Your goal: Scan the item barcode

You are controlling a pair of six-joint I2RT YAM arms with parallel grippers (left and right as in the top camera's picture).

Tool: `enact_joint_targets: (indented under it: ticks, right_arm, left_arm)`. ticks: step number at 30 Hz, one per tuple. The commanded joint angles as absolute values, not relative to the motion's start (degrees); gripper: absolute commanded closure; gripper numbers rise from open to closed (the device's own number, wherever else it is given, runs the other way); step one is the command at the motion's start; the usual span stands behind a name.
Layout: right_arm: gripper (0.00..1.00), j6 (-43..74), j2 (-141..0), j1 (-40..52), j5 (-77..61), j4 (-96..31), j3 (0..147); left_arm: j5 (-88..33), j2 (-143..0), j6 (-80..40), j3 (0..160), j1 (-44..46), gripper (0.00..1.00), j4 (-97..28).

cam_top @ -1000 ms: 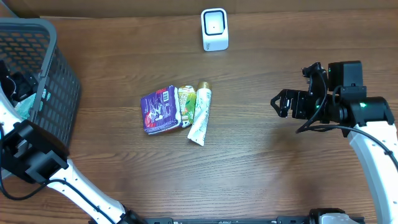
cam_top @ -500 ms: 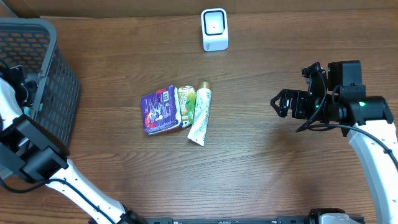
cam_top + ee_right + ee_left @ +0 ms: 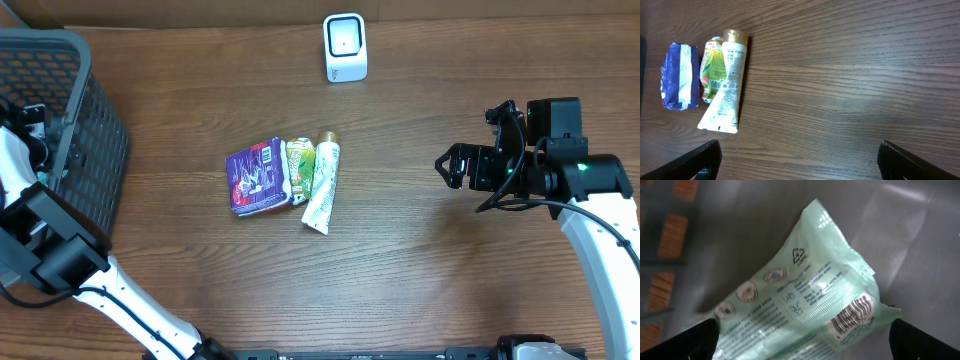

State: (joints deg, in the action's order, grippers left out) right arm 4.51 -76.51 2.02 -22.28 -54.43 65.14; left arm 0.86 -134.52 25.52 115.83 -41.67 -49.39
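Left hand (image 3: 807, 342): spread wide, above pale green plastic pouch (image 3: 805, 295), barcode facing up, inside dark mesh basket (image 3: 95, 140) | Right hand (image 3: 802, 162): spread, empty, over brown wooden counter (image 3: 420, 280) | White box scanner (image 3: 345, 47): counter's far edge

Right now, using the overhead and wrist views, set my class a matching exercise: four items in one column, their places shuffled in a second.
1 scanner
2 purple packet
3 white tube
4 pale green pack

A inside the basket
B end of the row nearest the basket
C alone at the table's far edge
D end of the row farthest from the basket

Pairs: 1-C, 2-B, 3-D, 4-A
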Motion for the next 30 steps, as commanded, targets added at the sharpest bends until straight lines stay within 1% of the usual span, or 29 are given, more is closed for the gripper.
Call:
enact_joint_targets:
  ticks: [1, 8, 9, 11, 13, 14, 15, 17, 18, 25, 30]
  right_arm:
    - [0.00, 4.47, -76.60, 2.24, -22.59, -54.02, 65.21]
    - [0.00, 4.47, -76.60, 2.24, -22.59, -53.34, 65.21]
    - [0.00, 4.47, -76.60, 2.24, -22.59, -53.23, 65.21]
    - [0.00, 4.47, -76.60, 2.24, -22.59, -53.17, 65.21]
    - [0.00, 4.47, -76.60, 2.24, -22.59, -53.19, 65.21]
    - [0.00, 4.47, -76.60, 2.24, -22.59, -53.21, 65.21]
    - [0.00, 4.47, -76.60, 2.24, -22.59, -53.21, 65.21]
    - [0.00, 4.47, -76.60, 2.24, -22.59, -53.25, 65.21]
    - [0.00, 4.47, -76.60, 2.24, -22.59, -53.25, 65.21]
    - [0.00, 4.45, -76.60, 2.24, -22.59, -53.21, 65.21]
    - [0.00, 4.45, -76.60, 2.24, -22.59, -53.21, 65.21]
  left_arm:
    - [0.56, -135.00, 27.24, 115.44, -41.93, 0.00, -48.82]
    - [0.56, -137.64, 27.00, 115.44, -41.91, 0.01, -50.30]
    - [0.56, -138.21, 27.00, 115.44, -41.87, 0.06, -50.74]
    - [0.56, -138.89, 26.98, 115.44, -41.87, 0.21, -51.44]
    - [0.54, -139.20, 26.98, 115.44, -41.87, 0.39, -52.16]
    - [0.51, -139.20, 26.92, 115.44, -41.87, 0.51, -52.42]
    - [0.54, -139.20, 26.59, 115.44, -41.87, 0.67, -52.51]
    - [0.56, -139.17, 26.28, 115.44, -41.87, 0.91, -53.17]
    - [0.56, -139.17, 26.06, 115.44, -41.87, 0.96, -53.54]
    - [0.56, -138.85, 19.18, 116.68, -41.76, 0.95, -56.31]
    - [0.56, -138.52, 13.28, 123.57, -41.30, 0.96, -61.87]
